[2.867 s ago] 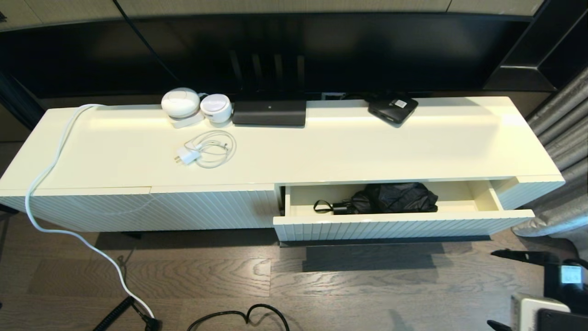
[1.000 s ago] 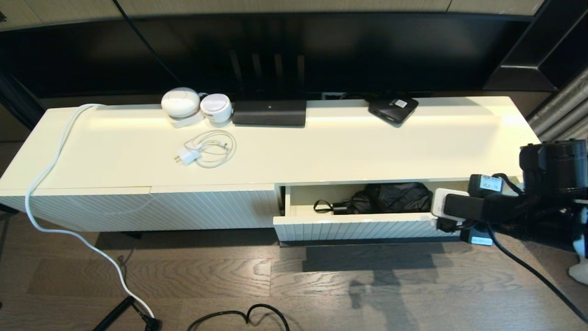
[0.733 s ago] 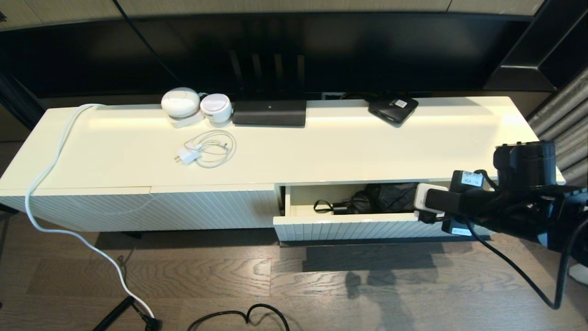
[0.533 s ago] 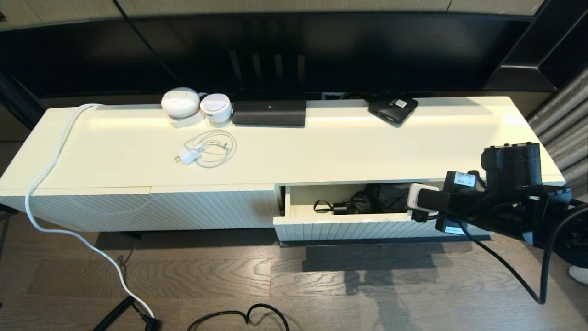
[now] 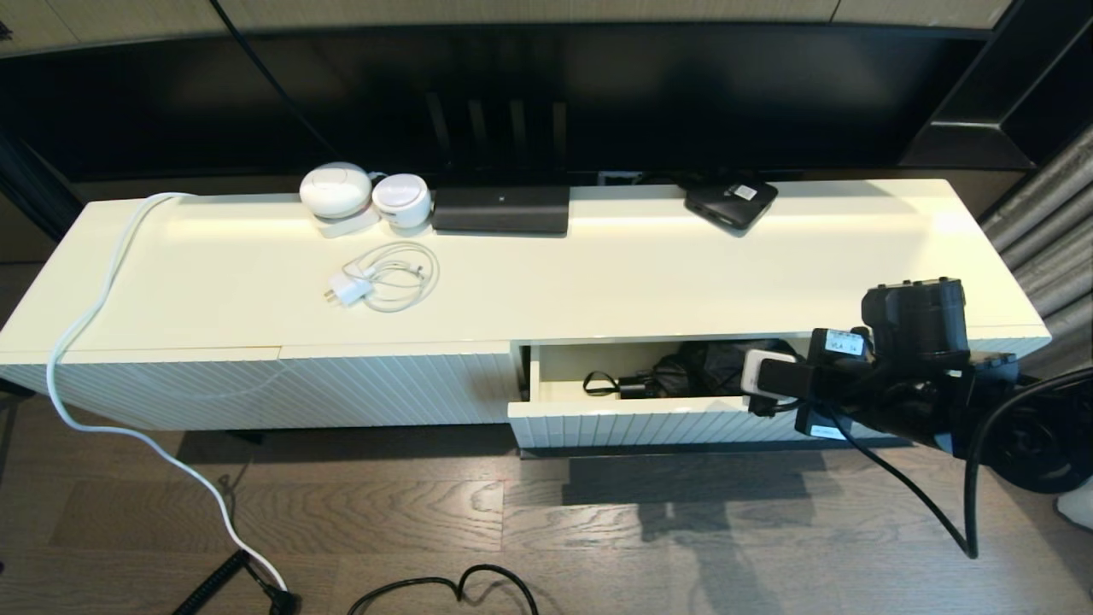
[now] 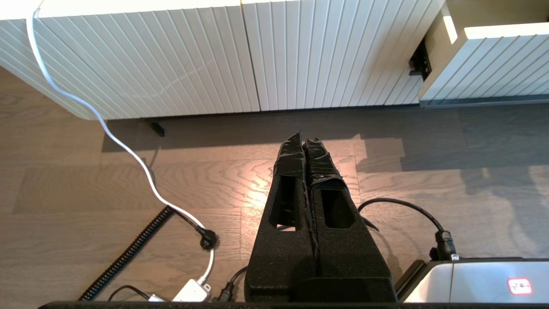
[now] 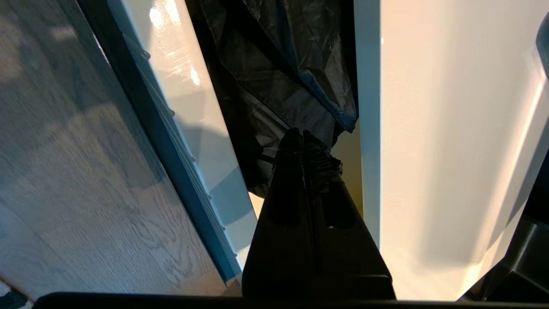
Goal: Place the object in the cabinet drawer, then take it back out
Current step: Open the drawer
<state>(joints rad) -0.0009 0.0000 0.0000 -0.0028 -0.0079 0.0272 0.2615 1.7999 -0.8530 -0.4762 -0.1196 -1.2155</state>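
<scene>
The black umbrella [image 5: 696, 367] lies in the open cabinet drawer [image 5: 632, 420], handle and wrist loop [image 5: 599, 383] pointing left. My right gripper [image 5: 750, 386] reaches in from the right over the drawer, at the umbrella's right end. In the right wrist view the right gripper [image 7: 302, 135] is shut with nothing in it, its tips just at the bunched umbrella fabric [image 7: 279, 64]; whether they touch I cannot tell. The drawer's front edge [image 7: 188, 107] runs beside it. My left gripper [image 6: 303, 139] hangs low over the floor, shut and empty, left of the drawer [image 6: 493, 60].
On the cabinet top [image 5: 640, 273] lie a white charger with coiled cable [image 5: 380, 278], two white round devices [image 5: 341, 192], a black box [image 5: 499, 209] and a flat black box with a sticker [image 5: 730, 201]. A white cable [image 5: 94, 325] trails to the floor. Grey curtains [image 5: 1050, 222] hang at right.
My right arm came up from the lower right corner and moved left along the drawer, ending over the umbrella's right end. The drawer and umbrella have not moved.
</scene>
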